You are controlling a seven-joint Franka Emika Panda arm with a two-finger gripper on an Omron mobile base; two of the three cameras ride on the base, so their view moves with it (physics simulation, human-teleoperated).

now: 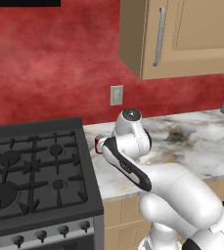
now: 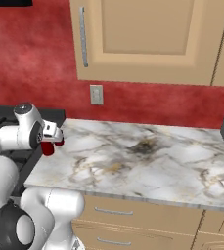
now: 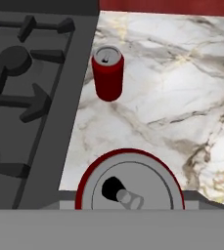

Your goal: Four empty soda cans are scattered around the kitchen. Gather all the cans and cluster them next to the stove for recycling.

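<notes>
held can (image 3: 129, 188): a red can with a silver top, seen from straight above in the hand view, right under the camera; it hangs over the counter just beside the stove's edge.
gripper (image 2: 52, 139): closed on the held can; in the right base view a red patch shows under the hand. The fingertips themselves are hidden by the can's top in the hand view.
placed can (image 3: 107, 73): a second red can stands upright on the counter (image 2: 147, 161), close to the stove's right edge, farther toward the wall than the held one.
stove (image 1: 35, 171): black range with dark grates, flush against the counter's left end; grey knobs along the front.
other cans: two more belong to the task; I cannot say where they are.
step: judged to be setting the held can down next to the placed can.
height: how far the held can's base is above the marble cannot be told.
risk, drop: letting go while high could make it tip and roll, perhaps onto the grates or off the front edge.
risk, edge: the can sits close over the stove's seam; landing partly on the raised rim would leave it tilted.
risk, neighbour: drifting toward the wall could knock the placed can over.
risk, retreat: lifting away before the fingers fully part could drag the can along.
</notes>
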